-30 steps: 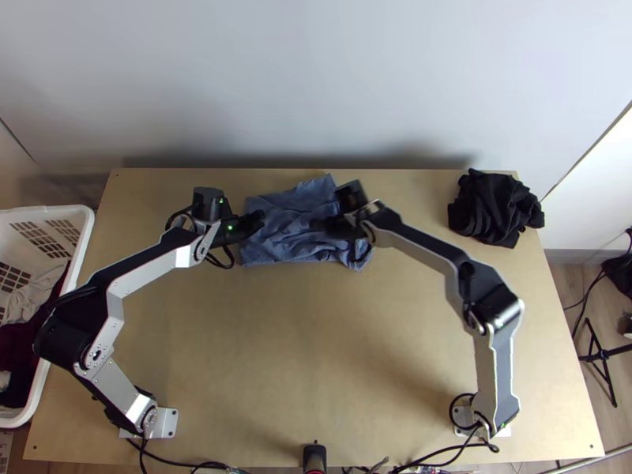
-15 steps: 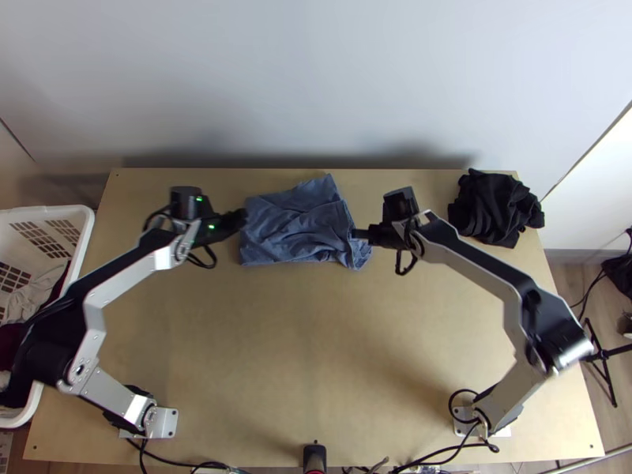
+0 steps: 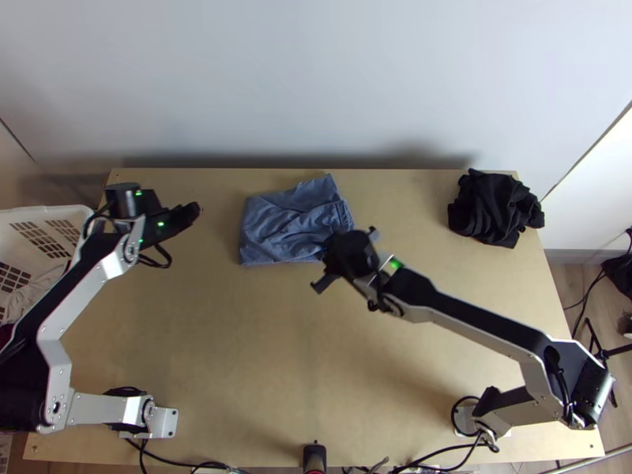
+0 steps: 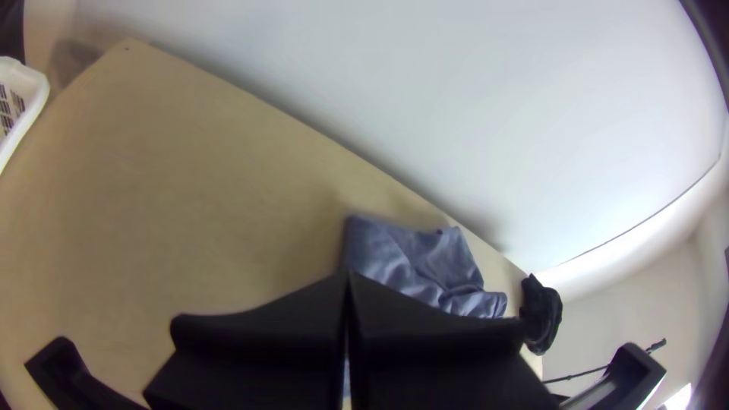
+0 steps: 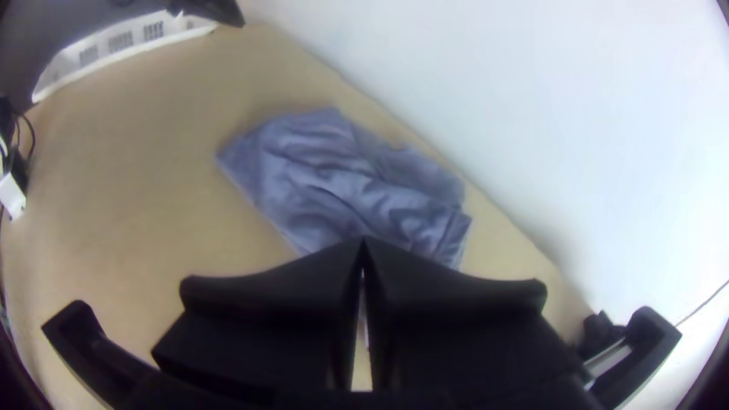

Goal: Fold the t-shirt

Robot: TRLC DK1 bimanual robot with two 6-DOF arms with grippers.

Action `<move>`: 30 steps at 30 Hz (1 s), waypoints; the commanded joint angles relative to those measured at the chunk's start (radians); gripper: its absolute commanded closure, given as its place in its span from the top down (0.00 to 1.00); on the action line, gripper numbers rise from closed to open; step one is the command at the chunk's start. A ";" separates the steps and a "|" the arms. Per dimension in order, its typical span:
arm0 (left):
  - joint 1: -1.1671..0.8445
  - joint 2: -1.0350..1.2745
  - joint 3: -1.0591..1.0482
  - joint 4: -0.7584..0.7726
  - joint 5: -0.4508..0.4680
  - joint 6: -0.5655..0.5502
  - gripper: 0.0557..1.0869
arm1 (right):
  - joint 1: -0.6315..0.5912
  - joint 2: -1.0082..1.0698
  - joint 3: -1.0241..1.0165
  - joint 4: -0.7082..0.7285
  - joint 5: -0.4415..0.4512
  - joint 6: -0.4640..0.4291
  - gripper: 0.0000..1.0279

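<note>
More space now between left hand [image 3: 195,208] and t-shirt [image 3: 280,227]

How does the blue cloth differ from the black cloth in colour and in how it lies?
The blue cloth is blue; the black cloth is plain black. The blue cloth lies fairly flat, in a rough rectangle, while the black cloth is bunched in a heap. The blue cloth is near the middle of the far edge, the black cloth at the far right corner. Both are creased and lie on the table.

Silver-grey links [image 3: 99,410], bulky black joints [image 3: 22,391], small green lights [image 3: 396,264], looping black cables [image 3: 168,256], pale base plates [image 3: 167,423].
</note>
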 commanded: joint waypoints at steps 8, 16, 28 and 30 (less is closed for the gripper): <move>0.180 -0.089 -0.090 -0.035 0.001 0.108 0.04 | 0.119 0.085 -0.054 -0.046 0.058 -0.345 0.62; 0.269 -0.139 -0.127 -0.038 0.050 0.122 0.04 | 0.137 0.180 -0.056 -0.132 0.042 -0.413 0.96; 0.418 -0.201 -0.169 -0.049 0.131 0.200 0.04 | 0.122 0.347 0.167 -0.124 0.045 -0.510 0.96; 0.436 -0.204 -0.169 -0.050 0.139 0.217 0.04 | 0.119 0.375 0.193 -0.124 0.047 -0.525 0.96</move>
